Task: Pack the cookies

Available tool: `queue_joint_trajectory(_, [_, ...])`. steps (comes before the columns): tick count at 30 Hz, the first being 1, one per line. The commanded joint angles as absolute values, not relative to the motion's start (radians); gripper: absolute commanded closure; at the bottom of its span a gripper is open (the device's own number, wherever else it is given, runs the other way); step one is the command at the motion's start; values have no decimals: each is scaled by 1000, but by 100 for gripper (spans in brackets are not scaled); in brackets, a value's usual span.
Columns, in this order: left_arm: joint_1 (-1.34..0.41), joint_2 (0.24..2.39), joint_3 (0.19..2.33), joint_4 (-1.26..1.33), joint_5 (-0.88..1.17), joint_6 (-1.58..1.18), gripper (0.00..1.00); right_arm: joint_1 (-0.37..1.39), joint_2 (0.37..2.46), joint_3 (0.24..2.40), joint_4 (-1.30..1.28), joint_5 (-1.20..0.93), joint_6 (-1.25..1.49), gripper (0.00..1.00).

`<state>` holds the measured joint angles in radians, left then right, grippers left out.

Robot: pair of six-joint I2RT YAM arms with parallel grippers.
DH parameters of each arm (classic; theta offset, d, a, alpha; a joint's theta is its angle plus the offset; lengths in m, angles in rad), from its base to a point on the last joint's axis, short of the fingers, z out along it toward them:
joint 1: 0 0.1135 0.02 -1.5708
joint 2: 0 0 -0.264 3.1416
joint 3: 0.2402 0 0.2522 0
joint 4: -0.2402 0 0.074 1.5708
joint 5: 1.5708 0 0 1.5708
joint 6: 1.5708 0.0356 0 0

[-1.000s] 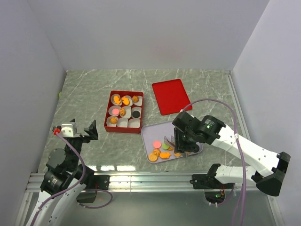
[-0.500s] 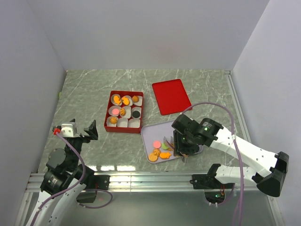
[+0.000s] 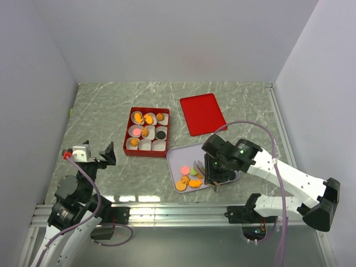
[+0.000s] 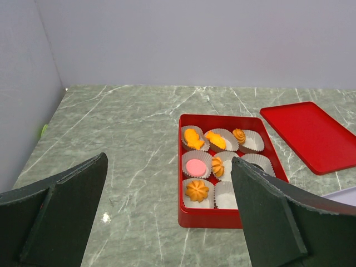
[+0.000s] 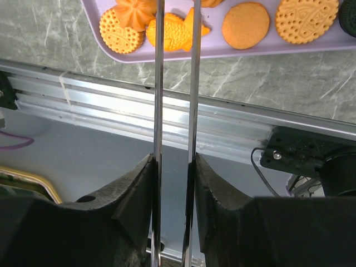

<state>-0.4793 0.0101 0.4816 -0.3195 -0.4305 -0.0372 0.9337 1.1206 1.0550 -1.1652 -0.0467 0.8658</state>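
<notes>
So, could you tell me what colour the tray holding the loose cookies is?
Pale lavender; the tray shows best in the right wrist view.

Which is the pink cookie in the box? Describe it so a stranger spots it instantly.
Find the red box on the marble table. Leftmost in its middle row sits the pink cookie, the only pink one there; its neighbours are orange.

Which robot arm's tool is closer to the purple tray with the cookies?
Right. The right tool hangs over the purple tray's near part. The left tool is far off to the tray's left, past the red box.
</notes>
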Motion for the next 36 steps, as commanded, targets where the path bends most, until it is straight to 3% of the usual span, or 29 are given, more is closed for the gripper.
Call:
queue_joint_trajectory(1, [-482,-25,485,-298,-419,-21,1,943,1127,1098,-1143,-51,861,66])
queue_joint_trajectory(14, [-482,-17,485,-295,-431,-23,1,943,1127,1192,-1175,-2,868,73])
queue_joint_trajectory(24, [-482,-18,485,-296,-430,-23,1,942,1172,1285,-1218,57,851,74])
queue_joint_trajectory(31, [-482,-23,485,-298,-423,-21,1,943,1195,1246,-1272,69,853,57])
queue_joint_trajectory(36, [-482,-25,485,-298,-419,-20,0,942,1177,1197,-1243,38,873,53])
